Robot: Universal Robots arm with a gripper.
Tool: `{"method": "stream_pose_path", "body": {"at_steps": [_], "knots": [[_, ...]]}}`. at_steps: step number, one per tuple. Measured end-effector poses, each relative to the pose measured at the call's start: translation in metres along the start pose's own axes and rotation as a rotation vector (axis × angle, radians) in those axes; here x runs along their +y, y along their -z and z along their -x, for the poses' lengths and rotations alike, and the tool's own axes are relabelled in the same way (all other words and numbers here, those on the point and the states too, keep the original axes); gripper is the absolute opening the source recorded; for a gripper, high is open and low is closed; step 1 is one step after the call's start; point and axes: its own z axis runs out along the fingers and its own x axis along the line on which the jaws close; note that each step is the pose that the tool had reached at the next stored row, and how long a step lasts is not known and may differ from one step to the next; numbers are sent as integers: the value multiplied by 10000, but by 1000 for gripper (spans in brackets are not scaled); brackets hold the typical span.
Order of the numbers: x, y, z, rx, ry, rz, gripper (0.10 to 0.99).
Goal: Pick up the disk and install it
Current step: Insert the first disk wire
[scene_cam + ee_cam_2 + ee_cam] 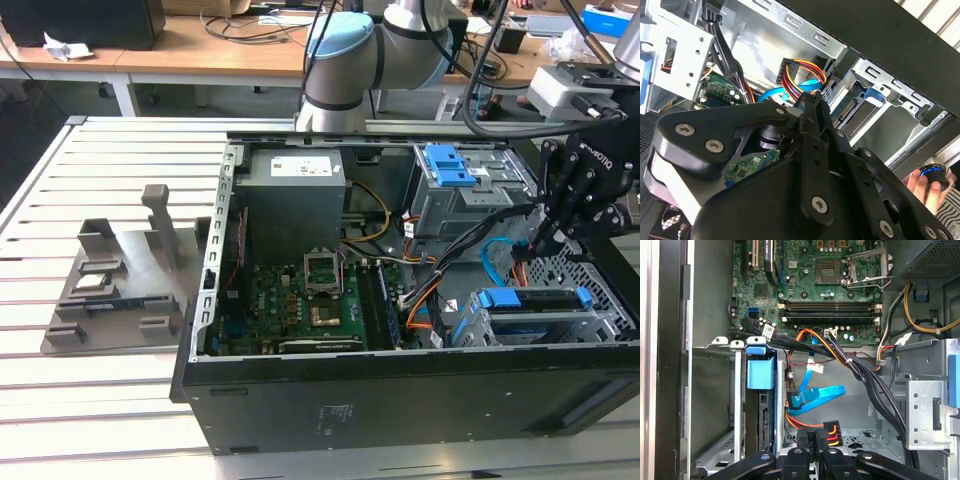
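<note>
The disk point(528, 300) sits in the lower drive cage point(600, 322) at the case's front, at the exterior view's right. Its blue carrier bracket point(760, 374) faces up, and its connector edge point(850, 110) faces the case interior. My black gripper point(527, 252) hangs inside the case just beside that cage, with its fingers point(812, 125) pressed together and nothing between them. A black power plug with red, orange and yellow wires point(829, 432) lies just past the fingertips point(807, 445). A blue data cable point(812, 396) curls next to the cage.
Another grey cage with a blue latch point(448, 165) stands further back. The motherboard point(300, 300) and power supply point(295, 205) take up the case's left half. Black cable bundles point(865, 375) cross the middle. A grey parts fixture point(120, 290) lies outside. A hand point(927, 185) shows beyond the case.
</note>
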Motion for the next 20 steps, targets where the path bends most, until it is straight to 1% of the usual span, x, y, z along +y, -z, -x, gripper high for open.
{"method": "stream_pose_path", "body": {"at_steps": [2, 4, 6, 11, 15, 16, 17, 18, 20], "knots": [[-1, -1, -7, -1, 1, 0, 169], [0, -1, -32, 15, 0, 0, 169], [0, -5, -106, 45, -2, 0, 169], [-1, -20, -238, 77, -3, 0, 169], [-2, -57, -276, 74, -3, 0, 169], [-4, -110, -309, 75, -4, 0, 169], [-20, -121, -346, 75, -3, 0, 169], [-37, -136, -362, 77, -4, 0, 169], [-39, -142, -374, 77, -1, -1, 169]]}}
